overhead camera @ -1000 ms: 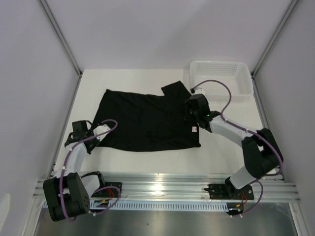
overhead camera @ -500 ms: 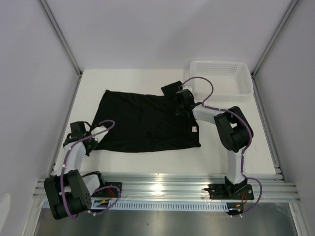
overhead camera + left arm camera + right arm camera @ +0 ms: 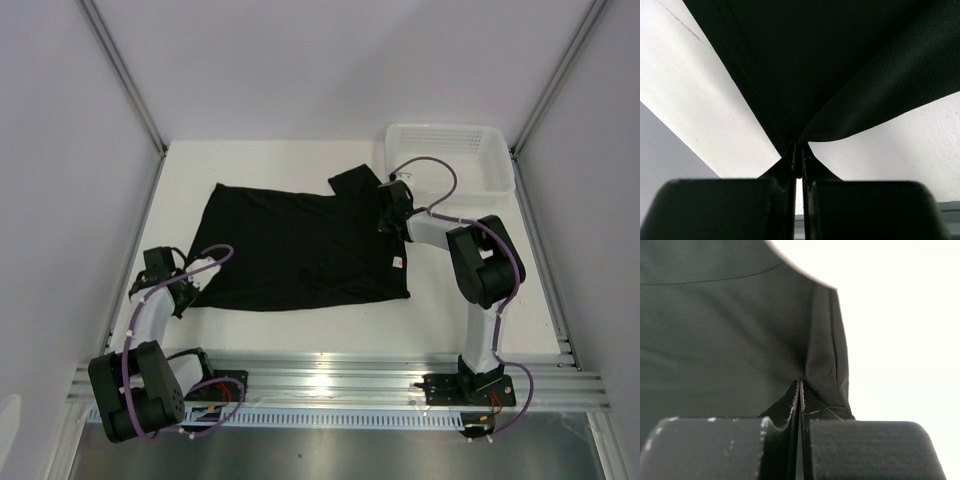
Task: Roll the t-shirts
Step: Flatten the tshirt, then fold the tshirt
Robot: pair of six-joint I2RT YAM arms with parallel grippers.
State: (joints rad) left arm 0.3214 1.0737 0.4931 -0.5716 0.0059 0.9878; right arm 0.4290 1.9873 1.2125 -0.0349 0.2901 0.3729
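A black t-shirt (image 3: 300, 245) lies spread flat across the white table, with a small light label (image 3: 397, 263) near its right edge. My left gripper (image 3: 193, 287) is at the shirt's near left corner and is shut on it. In the left wrist view its tips (image 3: 799, 148) pinch the fabric (image 3: 830, 60), which fans out from them. My right gripper (image 3: 384, 222) is at the shirt's far right, by the sleeve. In the right wrist view the jaws (image 3: 800, 383) are shut on a fold of the dark cloth (image 3: 730, 330).
A white mesh basket (image 3: 500, 185) stands at the far right corner of the table. Grey walls close in the left, right and back sides. An aluminium rail (image 3: 330, 385) with the arm bases runs along the near edge.
The right gripper closed on the shirt by the sleeve, shifting left and then back a little to the right, while the right arm's elbow rose. The left gripper stayed put, still shut.
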